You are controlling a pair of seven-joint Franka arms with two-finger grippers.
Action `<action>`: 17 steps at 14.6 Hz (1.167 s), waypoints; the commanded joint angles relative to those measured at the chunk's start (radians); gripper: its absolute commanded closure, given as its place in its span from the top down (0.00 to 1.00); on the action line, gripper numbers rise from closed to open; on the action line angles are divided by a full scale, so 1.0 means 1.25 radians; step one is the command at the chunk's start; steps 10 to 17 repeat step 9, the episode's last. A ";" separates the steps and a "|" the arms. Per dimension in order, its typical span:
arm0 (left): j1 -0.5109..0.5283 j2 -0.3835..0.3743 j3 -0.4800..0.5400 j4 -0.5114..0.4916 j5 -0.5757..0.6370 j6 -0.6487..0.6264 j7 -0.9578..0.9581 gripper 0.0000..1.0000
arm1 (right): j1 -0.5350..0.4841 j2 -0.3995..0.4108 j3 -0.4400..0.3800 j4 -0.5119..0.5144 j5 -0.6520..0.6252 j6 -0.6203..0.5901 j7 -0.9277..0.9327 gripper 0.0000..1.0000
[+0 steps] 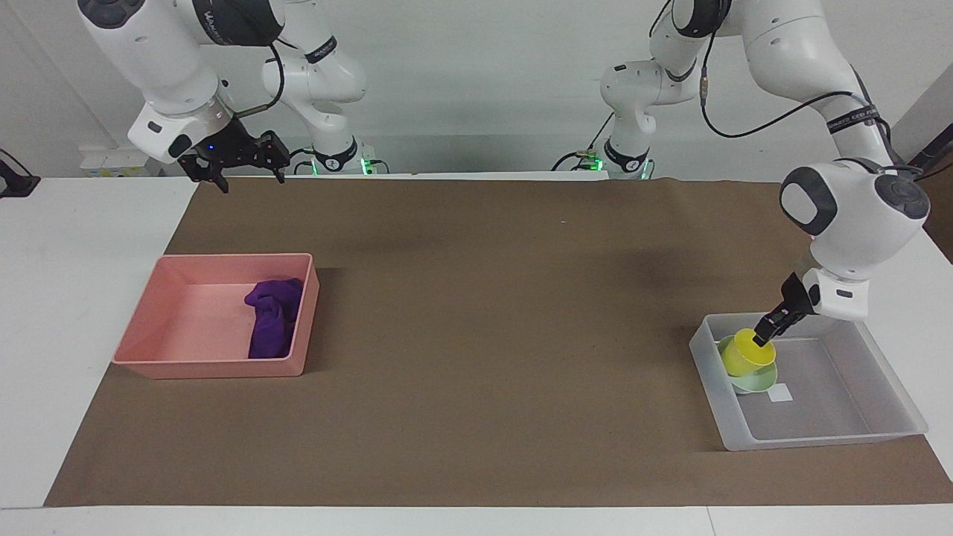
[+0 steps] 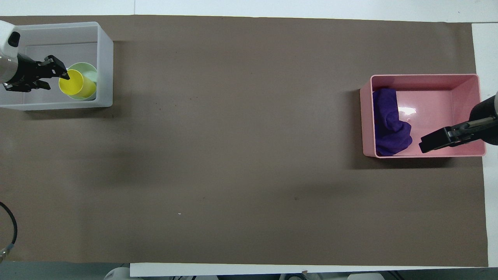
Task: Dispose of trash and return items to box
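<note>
The yellow cup (image 1: 744, 357) stands in the mint-green bowl (image 1: 756, 383) inside the translucent tray (image 1: 819, 439) at the left arm's end of the table. In the overhead view the cup (image 2: 76, 83) covers most of the bowl (image 2: 90, 70). My left gripper (image 1: 773, 321) is open over the tray, one fingertip by the cup's rim; it also shows in the overhead view (image 2: 54, 79). The purple rag (image 1: 269, 320) lies in the pink bin (image 1: 208, 368). My right gripper (image 1: 247, 179) is open and empty, raised high, and appears over the pink bin in the overhead view (image 2: 428, 143).
A white square label (image 1: 781, 394) lies on the tray's floor beside the bowl. Brown paper (image 1: 476, 335) covers the table between the tray and the bin. The rag (image 2: 389, 124) fills the bin's end toward the table's middle.
</note>
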 commanded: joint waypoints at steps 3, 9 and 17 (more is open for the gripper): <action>-0.062 -0.207 -0.008 -0.012 0.061 -0.252 0.126 1.00 | -0.007 -0.019 0.002 -0.024 0.006 0.023 0.014 0.99; -0.078 -0.222 -0.009 0.081 0.062 -0.410 0.184 1.00 | -0.006 -0.019 0.002 -0.024 0.006 0.039 0.016 0.99; -0.078 -0.222 -0.009 0.081 0.062 -0.410 0.184 1.00 | -0.006 -0.019 0.002 -0.024 0.006 0.039 0.016 0.99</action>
